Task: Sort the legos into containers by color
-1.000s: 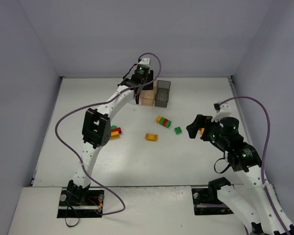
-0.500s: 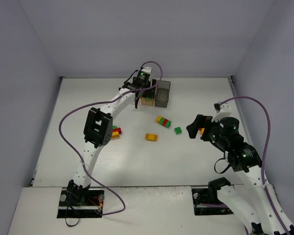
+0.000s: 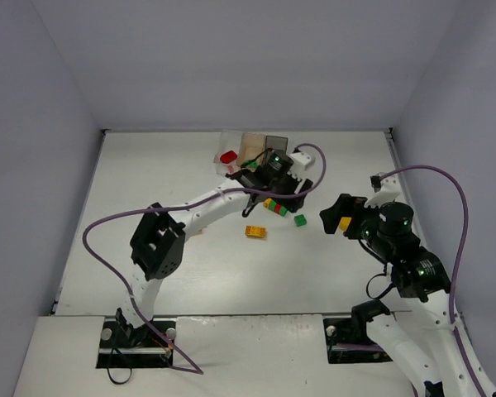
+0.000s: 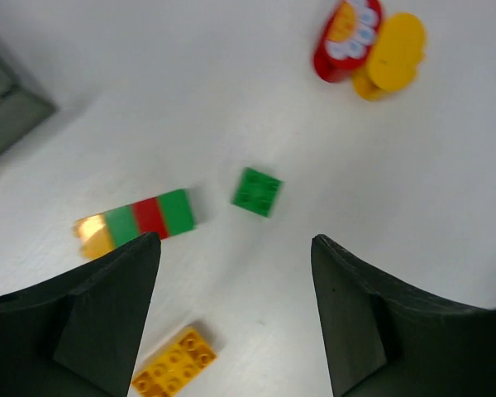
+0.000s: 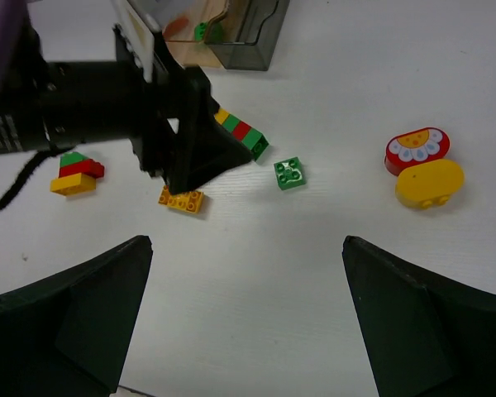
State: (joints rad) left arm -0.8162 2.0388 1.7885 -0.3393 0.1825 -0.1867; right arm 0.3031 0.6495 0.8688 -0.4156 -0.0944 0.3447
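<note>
Legos point(image 3: 255, 231) sit loose mid-table; your left gripper point(image 4: 233, 244) hangs open and empty over the green brick point(image 4: 257, 191). Come down off-center and 1 jaw could shove the striped stack point(image 4: 136, 222) beside it.

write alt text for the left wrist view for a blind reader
Open left jaws frame a white table from above, with a single green brick seen between them. A yellow-green-red-green stack lies left of it, an orange brick near the bottom edge, a red and yellow rounded pair at top right, and a dark container's corner top left.
</note>
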